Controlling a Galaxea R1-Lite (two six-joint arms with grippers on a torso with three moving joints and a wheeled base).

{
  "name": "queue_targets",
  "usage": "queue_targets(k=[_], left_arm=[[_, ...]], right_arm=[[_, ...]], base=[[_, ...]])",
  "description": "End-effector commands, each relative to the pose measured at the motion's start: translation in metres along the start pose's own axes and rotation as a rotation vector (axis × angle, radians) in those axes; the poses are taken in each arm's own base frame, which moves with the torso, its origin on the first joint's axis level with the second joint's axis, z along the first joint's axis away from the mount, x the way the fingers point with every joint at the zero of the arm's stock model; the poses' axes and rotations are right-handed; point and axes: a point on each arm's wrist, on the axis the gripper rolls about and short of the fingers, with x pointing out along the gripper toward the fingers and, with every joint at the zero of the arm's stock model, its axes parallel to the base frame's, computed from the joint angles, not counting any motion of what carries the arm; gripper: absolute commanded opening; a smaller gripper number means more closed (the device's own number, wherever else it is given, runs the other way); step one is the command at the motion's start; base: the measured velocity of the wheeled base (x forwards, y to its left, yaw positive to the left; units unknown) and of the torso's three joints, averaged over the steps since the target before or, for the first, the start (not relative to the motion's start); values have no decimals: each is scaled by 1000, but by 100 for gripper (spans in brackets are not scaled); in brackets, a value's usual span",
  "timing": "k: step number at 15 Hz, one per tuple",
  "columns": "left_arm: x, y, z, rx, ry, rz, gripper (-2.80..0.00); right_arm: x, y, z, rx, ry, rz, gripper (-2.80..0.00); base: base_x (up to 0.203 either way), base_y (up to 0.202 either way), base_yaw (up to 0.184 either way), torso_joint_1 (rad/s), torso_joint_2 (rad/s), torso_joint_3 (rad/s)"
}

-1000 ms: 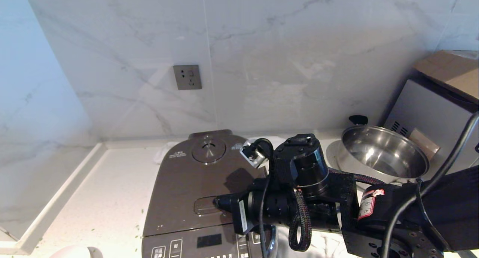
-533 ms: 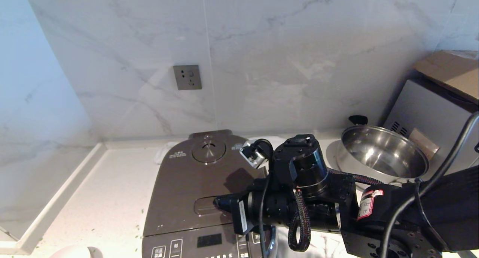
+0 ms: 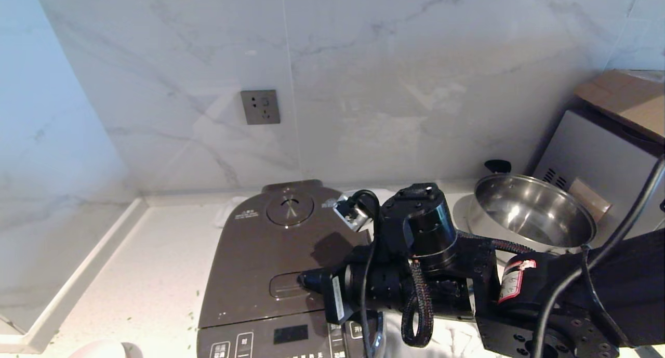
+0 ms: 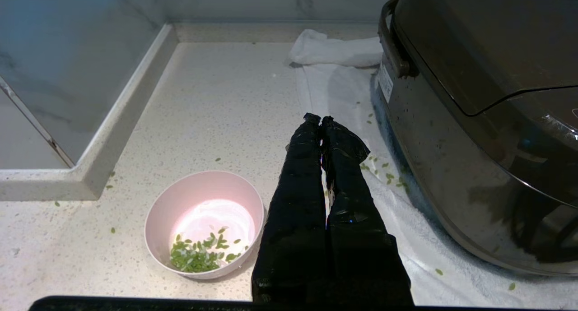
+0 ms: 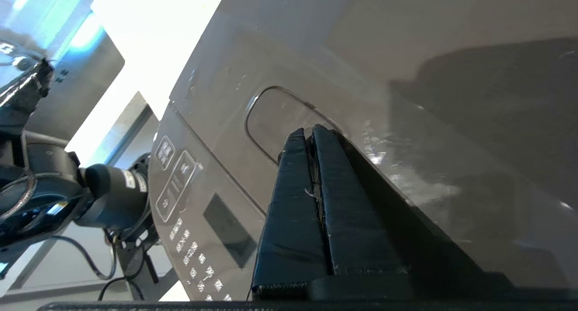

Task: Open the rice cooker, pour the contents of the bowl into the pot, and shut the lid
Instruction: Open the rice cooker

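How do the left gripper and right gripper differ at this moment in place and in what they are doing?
The right gripper has its tips at the rectangular button on the closed lid; the left gripper hangs over the counter, touching nothing. The right gripper is above the rice cooker; the left gripper is beside it, next to the pink bowl. Both are shut and empty.
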Motion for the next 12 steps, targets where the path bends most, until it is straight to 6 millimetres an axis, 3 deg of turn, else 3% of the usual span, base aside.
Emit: queue_targets(k=[1,7,12], left_arm=[[0,0,0,0,1,0,-280],[0,0,0,0,1,0,-280],[0,0,0,-5,1,0,-280]], right_arm=[[-10,9,15,-13,-65,29,-280],[-18,13,21,-20,-91,41,-280],[0,5,9,-4,-38,28,-280]], base=[[0,0,0,0,0,0],[0,0,0,0,0,0],[0,0,0,0,0,0]])
